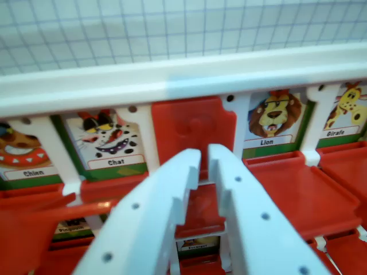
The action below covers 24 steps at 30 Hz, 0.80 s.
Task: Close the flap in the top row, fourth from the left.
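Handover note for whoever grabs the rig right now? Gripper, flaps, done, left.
Gripper: white jaws nearly together, holding nothing, tips right in front of the red flap.
That flap shows its blank red face, standing between the Chat card and the Lion card; Chien and Girafe cards also show their pictures.
Done: target flap looks turned away.
Left: confirm it has seated, then back off. Row position can't be counted from this view.

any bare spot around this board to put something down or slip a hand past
Bare room is the gridded mat beyond the board's white top rail. The board itself is crowded: Chat card, blank red flap, Lion card, red trays, with the end effector filling the middle.
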Each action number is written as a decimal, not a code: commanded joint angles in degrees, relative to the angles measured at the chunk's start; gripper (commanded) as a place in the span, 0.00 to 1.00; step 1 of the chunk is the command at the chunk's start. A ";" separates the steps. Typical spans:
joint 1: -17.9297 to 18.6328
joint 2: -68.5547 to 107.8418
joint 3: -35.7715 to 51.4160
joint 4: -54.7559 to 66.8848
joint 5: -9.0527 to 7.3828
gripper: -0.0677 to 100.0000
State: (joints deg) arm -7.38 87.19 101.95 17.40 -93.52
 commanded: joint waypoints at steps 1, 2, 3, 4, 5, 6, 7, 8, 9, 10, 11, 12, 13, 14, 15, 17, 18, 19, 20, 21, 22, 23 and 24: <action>0.62 6.94 -6.15 2.46 -0.62 0.01; 0.79 8.79 -5.80 3.60 -0.62 0.01; 1.05 10.99 -4.92 4.75 -0.70 0.01; 1.23 13.54 -3.87 5.63 -0.70 0.01; 1.41 16.44 -2.81 7.29 -0.70 0.01; 1.49 19.86 -1.67 9.14 -0.53 0.01; 1.49 23.64 -0.09 10.72 -0.53 0.01; 1.58 27.86 1.58 12.74 -0.35 0.01; 1.58 32.34 3.43 15.12 -0.26 0.01; 1.49 36.74 5.45 17.49 -0.09 0.01; 1.49 41.31 7.47 19.69 0.00 0.01; 1.41 45.53 9.32 22.15 0.18 0.01; 1.41 49.48 11.60 23.73 0.35 0.01; 1.58 53.35 14.15 24.96 0.35 0.01; 1.67 56.95 16.44 26.28 0.26 0.01; 2.02 63.72 21.09 28.21 -0.09 0.01; 2.37 66.71 22.94 29.27 -0.26 0.01; 2.64 69.61 24.43 30.59 -0.35 0.01; 2.90 72.42 25.75 31.99 -0.44 0.01; 3.16 75.41 27.25 33.22 -0.44 0.01; 3.34 78.40 28.56 34.89 -0.53 0.01; 3.43 81.12 29.53 37.00 -0.62 0.01; 3.60 83.67 30.41 38.94 -0.70 0.01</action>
State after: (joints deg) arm -4.04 161.37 131.66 51.77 -93.52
